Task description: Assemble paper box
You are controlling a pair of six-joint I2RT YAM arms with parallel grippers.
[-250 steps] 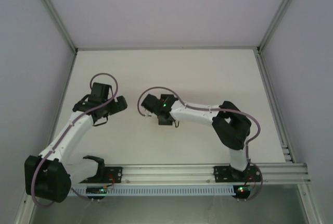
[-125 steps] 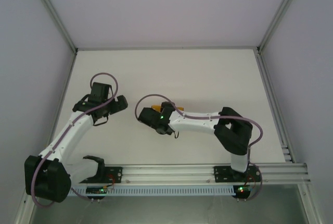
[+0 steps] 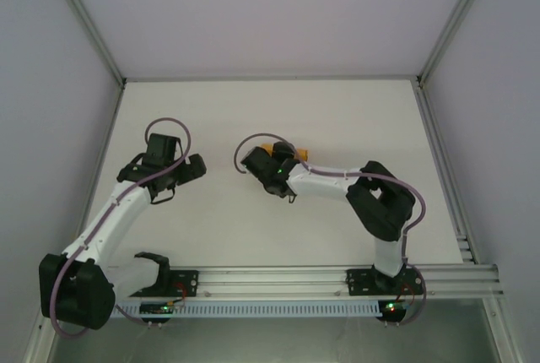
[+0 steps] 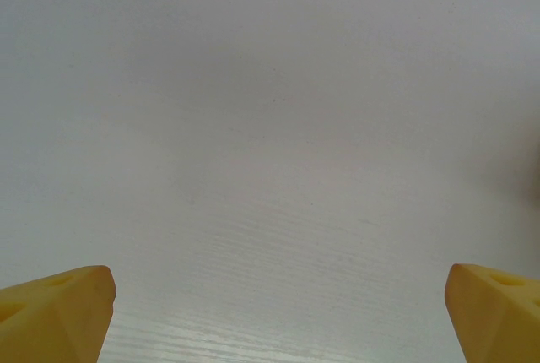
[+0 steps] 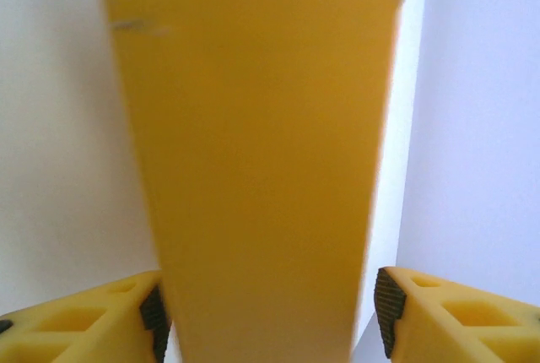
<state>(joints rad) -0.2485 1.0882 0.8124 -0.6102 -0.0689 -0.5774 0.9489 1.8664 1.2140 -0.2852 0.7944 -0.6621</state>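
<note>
Right claw [image 5: 272, 316], paper box [image 5: 253, 152] in its grip, now farther out.

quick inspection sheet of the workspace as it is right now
surface: white table
job's things: orange box, between the right fingers
clutter: nothing seen
grippers: left gripper open over bare table; right gripper around the box, touching on one side, slim gap on the other, grip unsure
cables: purple cable looped at each wrist
surroundings: pale walls, metal frame
</note>
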